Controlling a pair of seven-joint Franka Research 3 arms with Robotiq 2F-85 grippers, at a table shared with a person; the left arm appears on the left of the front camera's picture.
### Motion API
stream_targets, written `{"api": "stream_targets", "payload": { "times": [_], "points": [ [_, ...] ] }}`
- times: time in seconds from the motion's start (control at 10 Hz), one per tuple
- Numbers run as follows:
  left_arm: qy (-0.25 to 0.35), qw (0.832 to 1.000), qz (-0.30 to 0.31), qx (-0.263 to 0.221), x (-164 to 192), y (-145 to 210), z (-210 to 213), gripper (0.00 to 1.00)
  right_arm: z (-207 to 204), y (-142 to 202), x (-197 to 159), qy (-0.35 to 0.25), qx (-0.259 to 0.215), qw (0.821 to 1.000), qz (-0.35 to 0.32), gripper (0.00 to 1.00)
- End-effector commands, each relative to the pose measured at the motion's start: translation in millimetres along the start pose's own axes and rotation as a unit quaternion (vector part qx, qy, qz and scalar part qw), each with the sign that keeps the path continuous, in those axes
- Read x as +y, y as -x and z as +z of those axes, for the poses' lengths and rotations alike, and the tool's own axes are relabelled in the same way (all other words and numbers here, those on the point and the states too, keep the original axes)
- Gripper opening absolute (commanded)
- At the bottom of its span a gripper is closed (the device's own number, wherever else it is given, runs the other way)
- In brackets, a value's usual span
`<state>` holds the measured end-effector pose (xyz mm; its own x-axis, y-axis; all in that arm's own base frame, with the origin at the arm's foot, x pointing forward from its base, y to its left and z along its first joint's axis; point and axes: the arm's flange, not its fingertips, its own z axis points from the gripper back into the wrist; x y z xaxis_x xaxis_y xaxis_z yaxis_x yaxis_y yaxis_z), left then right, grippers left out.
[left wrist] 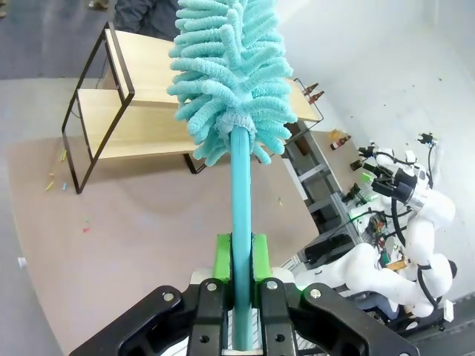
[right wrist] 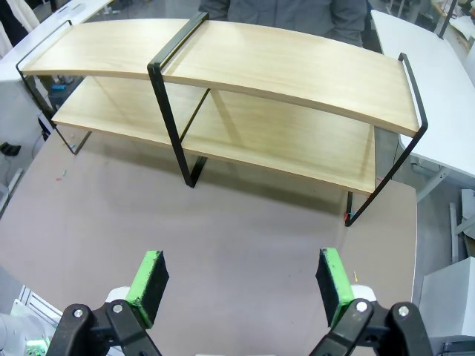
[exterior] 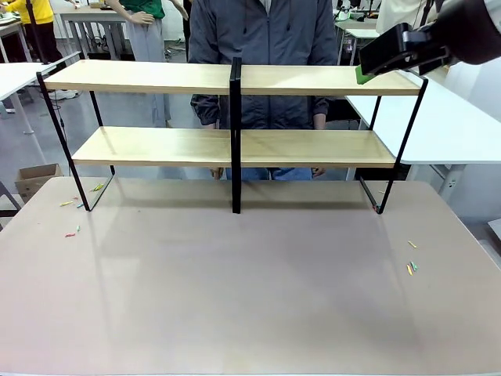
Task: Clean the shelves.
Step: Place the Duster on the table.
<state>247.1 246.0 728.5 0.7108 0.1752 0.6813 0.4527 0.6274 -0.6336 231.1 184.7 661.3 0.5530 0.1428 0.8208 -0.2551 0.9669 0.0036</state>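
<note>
Left pincer (left wrist: 239,285) clamped on teal duster (left wrist: 236,81) handle. Right pincer (right wrist: 241,285) wide open, above worktop (right wrist: 245,245). Shelves (right wrist: 245,81) beyond, bare.

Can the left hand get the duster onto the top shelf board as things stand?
Probably yes. The left hand is shut on the teal duster, head pointing toward the shelves. The top board looks bare, with open table between, though the right hand hangs near one end.
</note>
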Motion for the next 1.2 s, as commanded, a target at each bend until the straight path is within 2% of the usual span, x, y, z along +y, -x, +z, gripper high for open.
{"api": "stream_targets", "payload": {
  "times": [0.0, 0.2, 0.3, 0.4, 0.5, 0.6, 0.7, 0.9, 1.0, 1.1],
  "points": [
    [0.009, 1.0, -0.013, -0.007, 2, 0, 3, 0.0, 0, 1, -1, -0.002, 0.0, 1.0, -0.003, 1.0],
    [0.009, 1.0, -0.013, -0.007, 2, 0, 3, 0.0, 0, 1, -1, -0.002, 0.0, 1.0, -0.003, 1.0],
    [-0.003, 1.0, 0.002, -0.001, 3, 1, 2, 0.13, 0, 0, 0, 0.0, 0.0, 1.0, 0.0, 1.0],
    [0.025, 0.991, -0.09, 0.098, -13, -14, -34, 0.13, 19, 13, -14, -0.128, 0.045, 0.988, 0.069, 1.0],
    [0.07, 0.964, -0.167, 0.194, -23, -16, -64, 0.13, 14, 26, -47, -0.123, 0.109, 0.985, 0.048, 1.0],
    [0.077, 0.94, -0.215, 0.253, -26, -11, -90, 0.13, 7, 40, -90, -0.178, 0.149, 0.973, -0.002, 1.0],
    [0.094, 0.916, -0.247, 0.303, -28, -1, -116, 0.13, -2, 56, -132, -0.198, 0.167, 0.964, -0.06, 1.0],
    [0.113, 0.849, -0.316, 0.409, -31, 28, -172, 0.13, -27, 94, -201, -0.267, 0.196, 0.934, -0.138, 1.0],
    [0.117, 0.779, -0.349, 0.508, -24, 50, -206, 0.13, -43, 114, -230, -0.282, 0.214, 0.914, -0.197, 1.0],
    [0.136, 0.738, -0.36, 0.554, -12, 69, -224, 0.13, -58, 134, -250, -0.295, 0.227, 0.892, -0.258, 1.0]
  ]
}}
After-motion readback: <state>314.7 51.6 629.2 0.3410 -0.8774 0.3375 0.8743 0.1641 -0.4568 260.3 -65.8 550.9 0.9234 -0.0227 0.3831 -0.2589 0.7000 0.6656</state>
